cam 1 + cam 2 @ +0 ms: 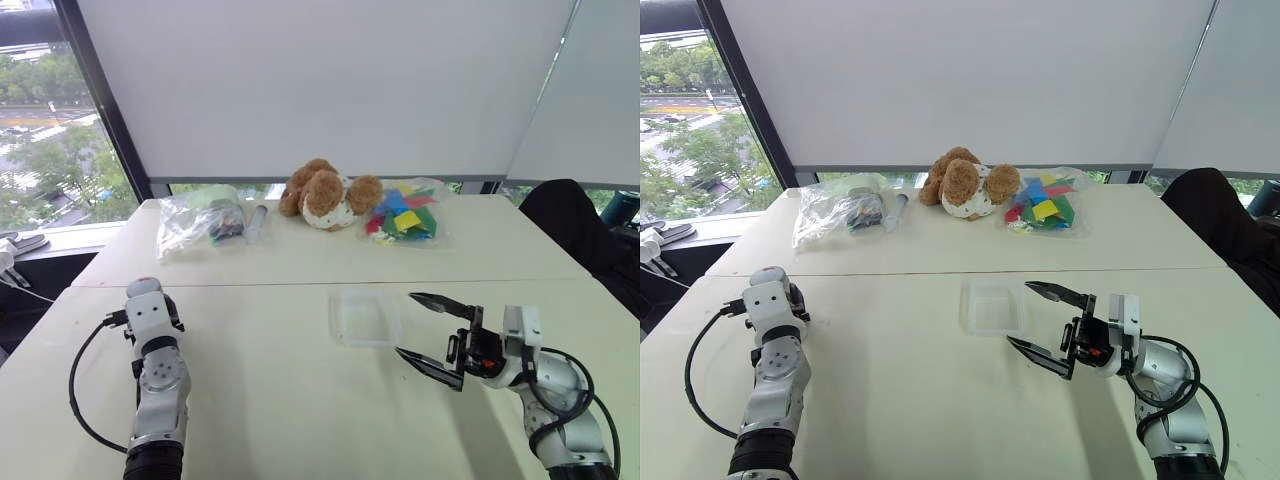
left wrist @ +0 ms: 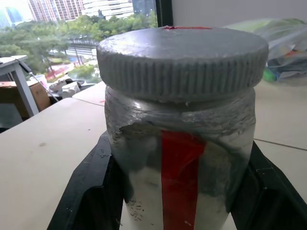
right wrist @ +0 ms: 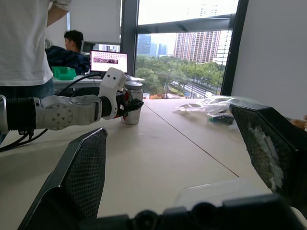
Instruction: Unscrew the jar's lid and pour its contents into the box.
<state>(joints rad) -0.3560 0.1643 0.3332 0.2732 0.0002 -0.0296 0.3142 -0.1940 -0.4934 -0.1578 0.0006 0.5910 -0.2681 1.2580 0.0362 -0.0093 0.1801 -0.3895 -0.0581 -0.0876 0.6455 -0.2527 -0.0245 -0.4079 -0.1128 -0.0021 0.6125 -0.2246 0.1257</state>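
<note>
Leftmost, on the near-left part of the table (image 1: pixel 300 420): left gripper (image 3: pixel 135 105) clamped on the jar (image 2: pixel 180 163), fingers (image 2: pixel 88 191) pressed to both its sides. From the head, jar hidden behind the wrist housing; from the left wrist, red stripe facing the camera and lid (image 2: pixel 184 60) screwed on; from the right wrist, jar upright on the tabletop. Contents not visible through the wrapped wall. Centre: box (image 1: pixel 366 316) flat on the table, just short of the seam between the two tabletops, well apart from the jar, bare tabletop between them. Right: right gripper (image 1: pixel 432 334) spread wide, nothing between its fingers, hovering just beside the box's right edge. Far side, well apart: bags (image 1: pixel 200 222), tube (image 1: pixel 256 221), teddy (image 1: pixel 325 193), bag of coloured pieces (image 1: pixel 404 213).
</note>
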